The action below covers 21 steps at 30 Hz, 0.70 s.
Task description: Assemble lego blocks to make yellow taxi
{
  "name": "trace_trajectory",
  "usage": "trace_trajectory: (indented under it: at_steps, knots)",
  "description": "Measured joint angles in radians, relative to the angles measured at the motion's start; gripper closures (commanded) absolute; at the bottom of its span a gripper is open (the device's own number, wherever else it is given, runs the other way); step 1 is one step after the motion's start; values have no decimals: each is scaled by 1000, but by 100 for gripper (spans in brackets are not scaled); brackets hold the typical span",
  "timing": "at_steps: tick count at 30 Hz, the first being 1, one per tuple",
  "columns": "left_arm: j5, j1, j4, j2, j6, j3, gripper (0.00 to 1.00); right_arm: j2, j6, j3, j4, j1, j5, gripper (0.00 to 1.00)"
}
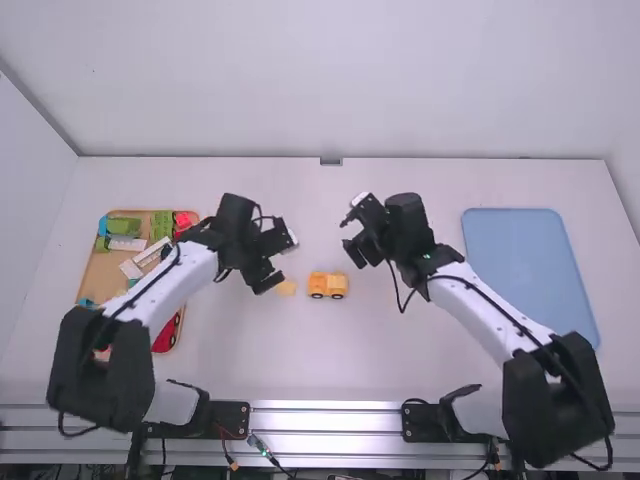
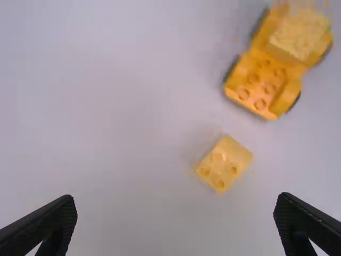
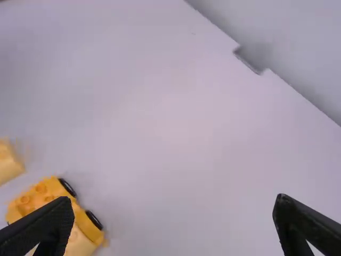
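Yellow taxi on table, loose block near.

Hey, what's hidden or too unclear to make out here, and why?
Right wrist view: toy car, partly behind the right gripper, cut off by the bottom edge.
Right wrist view: loose yellow block, cut off by the left edge.
High view: tray, partly behind the left arm.

We're looking over everything here, and we can read no words, numbers or signs anywhere!
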State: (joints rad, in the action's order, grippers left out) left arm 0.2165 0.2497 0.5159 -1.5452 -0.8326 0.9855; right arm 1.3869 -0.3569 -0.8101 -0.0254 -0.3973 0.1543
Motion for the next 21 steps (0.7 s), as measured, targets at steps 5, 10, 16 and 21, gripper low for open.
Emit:
trace_trajectory:
  at_steps: [5, 10, 16, 21]
  knots:
    - [-108, 68, 49, -193, -153, 71, 1, -117, 27, 132, -119, 45, 1, 1]
    - [-159, 73, 50, -314, -219, 97, 6, -179, 37, 219, -181, 68, 2, 3]
    - [-137, 73, 27, -333, -248, 97, 12, -187, 40, 229, -183, 74, 4, 1]
    - [-89, 73, 19, -333, -258, 102, 19, -187, 40, 229, -185, 74, 4, 1]
